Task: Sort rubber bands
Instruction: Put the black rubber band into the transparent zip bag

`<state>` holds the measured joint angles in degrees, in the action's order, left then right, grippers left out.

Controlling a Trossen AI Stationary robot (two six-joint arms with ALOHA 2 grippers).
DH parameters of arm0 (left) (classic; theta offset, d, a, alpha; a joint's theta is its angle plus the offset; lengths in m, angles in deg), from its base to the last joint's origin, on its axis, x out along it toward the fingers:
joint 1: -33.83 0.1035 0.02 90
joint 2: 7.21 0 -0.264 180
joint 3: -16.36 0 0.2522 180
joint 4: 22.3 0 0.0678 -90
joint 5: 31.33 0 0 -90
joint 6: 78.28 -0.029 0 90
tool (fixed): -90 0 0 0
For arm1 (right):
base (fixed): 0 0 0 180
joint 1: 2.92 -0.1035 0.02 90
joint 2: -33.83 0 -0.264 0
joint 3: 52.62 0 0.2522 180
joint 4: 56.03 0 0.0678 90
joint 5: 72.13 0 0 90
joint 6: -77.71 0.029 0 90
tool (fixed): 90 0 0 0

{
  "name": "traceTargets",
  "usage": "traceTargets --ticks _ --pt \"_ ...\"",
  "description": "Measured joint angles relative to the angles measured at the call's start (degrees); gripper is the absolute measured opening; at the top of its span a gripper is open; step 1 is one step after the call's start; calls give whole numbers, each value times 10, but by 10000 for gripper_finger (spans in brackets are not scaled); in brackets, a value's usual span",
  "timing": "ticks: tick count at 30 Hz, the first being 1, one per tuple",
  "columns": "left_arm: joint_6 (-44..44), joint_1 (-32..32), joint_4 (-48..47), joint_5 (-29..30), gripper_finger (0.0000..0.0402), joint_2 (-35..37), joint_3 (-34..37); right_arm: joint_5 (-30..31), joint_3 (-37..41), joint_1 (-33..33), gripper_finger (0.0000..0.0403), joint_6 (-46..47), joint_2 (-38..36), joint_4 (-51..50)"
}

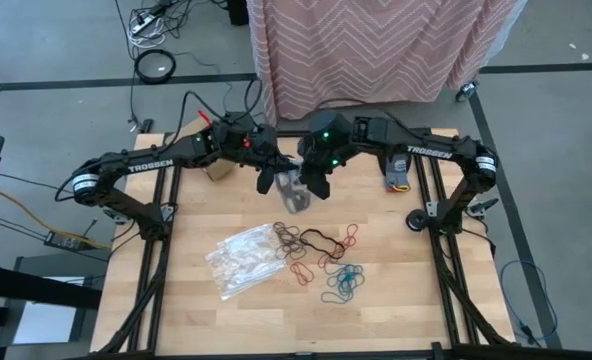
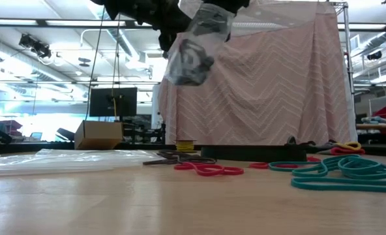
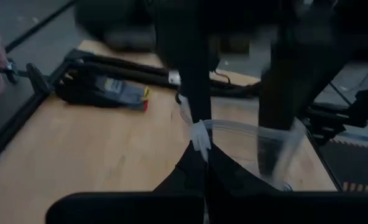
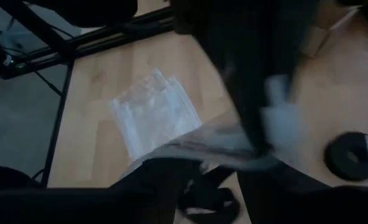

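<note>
Above the middle of the pale wood-plank worktop (image 1: 396, 250), toward its far edge, both dark arms meet over one clear crinkly plastic bag (image 1: 294, 190) that hangs in the air with dark loops showing through its film. The left gripper (image 1: 267, 178) is clamped tight on the bag's upper edge, its two fingers pressed together on the thin plastic. The right gripper (image 1: 319, 183) sits just beside it at the bag's mouth; whether its fingers pinch the film or stand apart I cannot tell. The thin floppy rubber bands (image 1: 326, 255) lie loose on the worktop nearer the front edge, right of centre: a tangle of large black loops (image 1: 317, 240) mixed with brown ones (image 1: 288, 240), several small red loops (image 1: 302, 270) scattered around them, and a cluster of teal loops (image 1: 344, 283) closest to the front. The overlap stops an exact count of any colour. Left of the bands lies a flat heap of clear crinkly plastic bags (image 1: 241, 258), glossy and creased, their number unclear. At the right edge rests one small black round disc (image 1: 414, 221). One small tan cardboard box (image 1: 216, 170) stands near the far-left corner.
</note>
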<state>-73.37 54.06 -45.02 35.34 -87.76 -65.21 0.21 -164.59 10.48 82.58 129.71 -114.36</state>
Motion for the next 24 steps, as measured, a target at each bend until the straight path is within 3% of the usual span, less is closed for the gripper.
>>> traceTargets --ticks 9,15,20,24 --pt "-3 22 -3 8 0 3 1 29 0 2 139 8 -88 -105" --pt "-4 57 0 9 0 77 1 79 0 -11 137 22 -122 -211" --pt "-12 78 -31 42 0 167 0 91 12 -36 135 27 -117 -194" --pt "-16 81 -70 69 0 231 0 92 71 -56 134 32 -108 -126"
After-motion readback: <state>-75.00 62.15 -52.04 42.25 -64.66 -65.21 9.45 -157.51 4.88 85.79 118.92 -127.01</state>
